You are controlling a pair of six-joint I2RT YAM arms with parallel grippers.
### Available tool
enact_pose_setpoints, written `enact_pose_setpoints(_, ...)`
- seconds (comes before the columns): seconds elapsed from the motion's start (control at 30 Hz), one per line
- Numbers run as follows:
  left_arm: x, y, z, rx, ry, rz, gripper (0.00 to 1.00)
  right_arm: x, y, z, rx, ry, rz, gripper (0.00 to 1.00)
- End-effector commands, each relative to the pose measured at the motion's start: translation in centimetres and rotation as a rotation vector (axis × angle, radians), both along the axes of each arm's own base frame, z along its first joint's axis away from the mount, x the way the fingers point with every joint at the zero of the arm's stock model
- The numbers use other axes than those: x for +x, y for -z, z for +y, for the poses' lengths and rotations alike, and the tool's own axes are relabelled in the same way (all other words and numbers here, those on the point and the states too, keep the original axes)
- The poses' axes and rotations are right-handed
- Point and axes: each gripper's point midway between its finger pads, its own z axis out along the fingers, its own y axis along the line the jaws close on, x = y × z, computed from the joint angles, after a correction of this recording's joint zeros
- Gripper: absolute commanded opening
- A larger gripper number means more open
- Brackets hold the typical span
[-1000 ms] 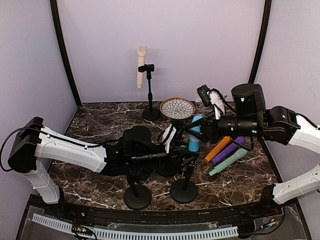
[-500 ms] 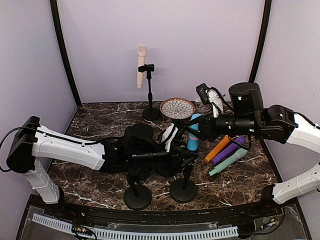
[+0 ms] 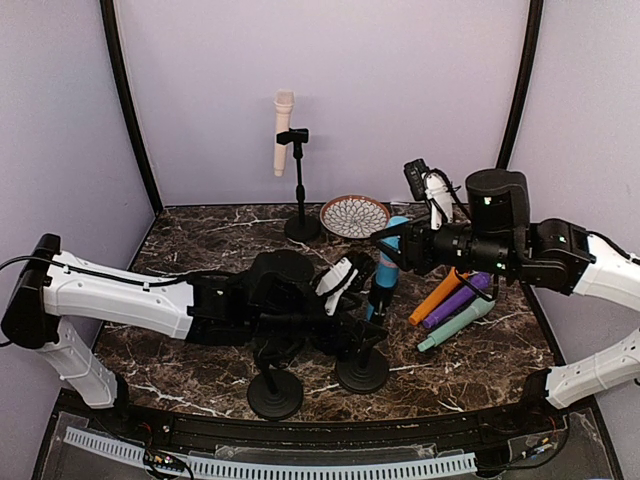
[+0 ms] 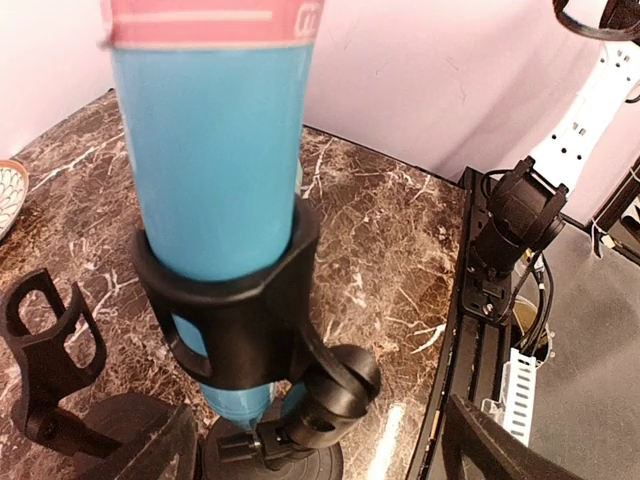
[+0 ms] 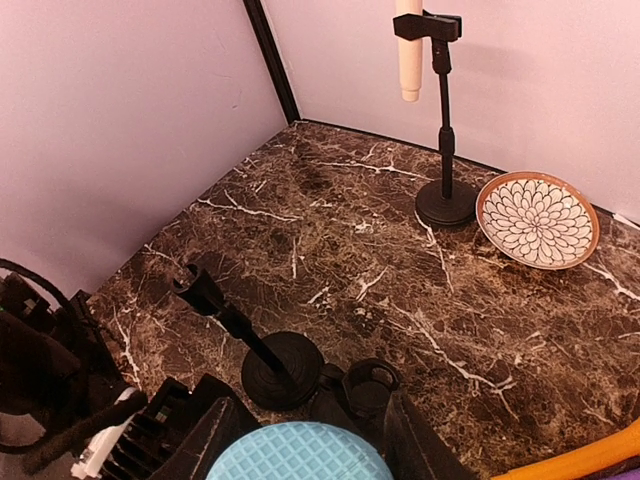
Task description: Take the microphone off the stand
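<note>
The blue microphone (image 4: 215,170) stands upright in the black clip (image 4: 235,320) of a short stand (image 3: 362,370). In the top view the blue microphone (image 3: 387,268) is near the table's middle. My right gripper (image 3: 398,245) reaches in from the right and is shut on the microphone's upper part. Its mesh head (image 5: 300,455) sits between my right gripper's (image 5: 305,440) fingers. My left gripper (image 3: 345,280) is just left of the stand. In its wrist view the left gripper (image 4: 320,415) is open wide, its fingers (image 4: 150,450) either side of the stand's joint, touching nothing.
A tall stand (image 3: 301,200) at the back holds a cream microphone (image 3: 284,130), beside a patterned plate (image 3: 354,215). Orange (image 3: 436,297), purple (image 3: 458,301) and teal (image 3: 457,324) microphones lie at the right. An empty stand (image 3: 275,395) is at the front, and another empty clip (image 4: 40,340) is close by.
My left gripper has opened wide, let go of the stand and drawn back slightly left. The stand's base has shifted a little. The right gripper keeps its hold on the microphone.
</note>
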Motion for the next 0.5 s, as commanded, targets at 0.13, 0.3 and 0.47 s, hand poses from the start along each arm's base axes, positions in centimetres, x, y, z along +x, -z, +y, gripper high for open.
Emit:
enact_pose_setpoints(0.13, -0.5, -1.9, 1.2, -0.015, -0.111, -0.024, 0.88, 1.3, -1.3, 0.2, 0.084, 0.138, -0.033, 0.0)
enact_pose_setpoints(0.3, 0.0, -1.1, 0.4, -0.019, -0.159, -0.024, 0.86, 1.8, 0.5, -0.1, 0.053, 0.197, 0.0, 0.0)
enact_pose_setpoints(0.47, 1.0, -0.6, 0.0, 0.009, -0.226, -0.064, 0.79, 2.1, 1.4, -0.3, 0.032, 0.226, 0.014, 0.0)
